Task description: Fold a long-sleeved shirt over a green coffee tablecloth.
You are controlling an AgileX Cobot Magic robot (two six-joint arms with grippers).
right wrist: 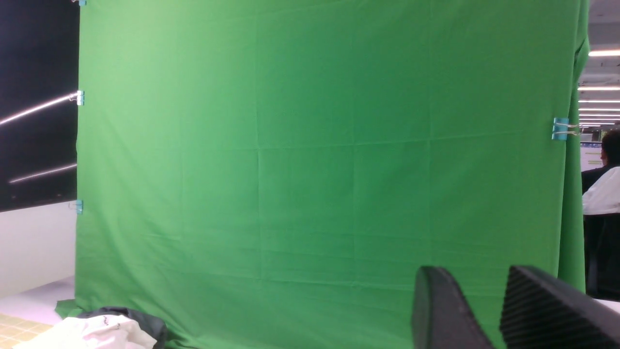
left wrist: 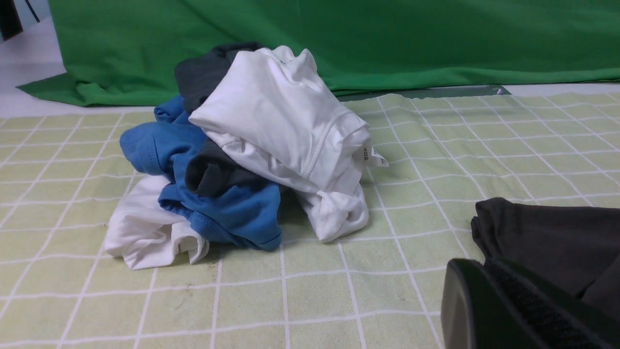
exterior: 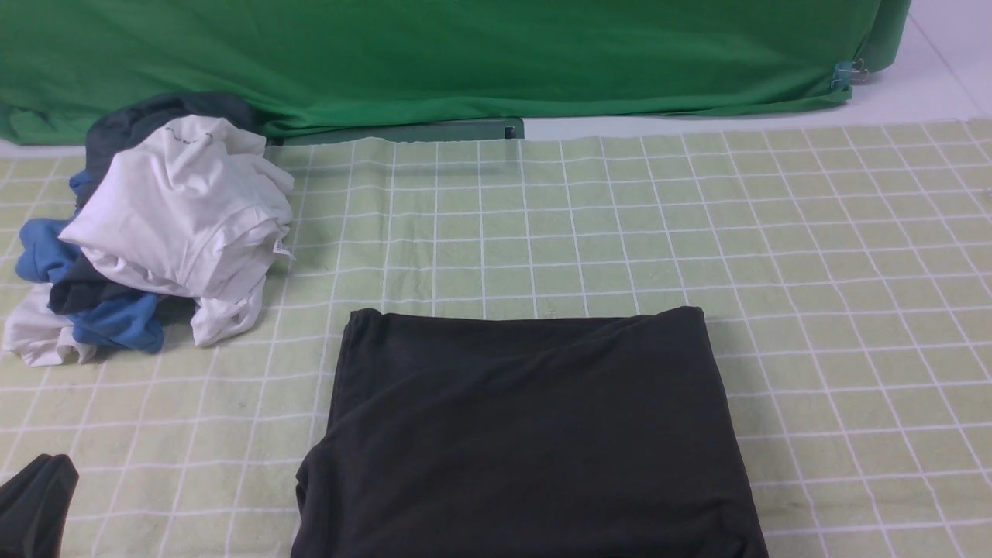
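Observation:
The long-sleeved shirt (exterior: 527, 434) lies folded into a dark rectangle at the near middle of the green coffee tablecloth (exterior: 814, 271), its near edge cut off by the frame. My left gripper (exterior: 35, 504) sits low at the near left, apart from the shirt, its jaws pressed together with nothing between them. In the left wrist view that gripper (left wrist: 484, 266) is just in front of the shirt's corner (left wrist: 547, 237). My right gripper (right wrist: 477, 281) is out of the front view; it points at the green backdrop, its two fingers apart and empty.
A heap of white, blue and dark garments (exterior: 170, 225) lies at the far left of the cloth. A bright green backdrop (exterior: 465, 54) hangs along the far edge, with a clip (exterior: 849, 74) at its right corner. A person (right wrist: 603, 189) sits beyond the backdrop's right side.

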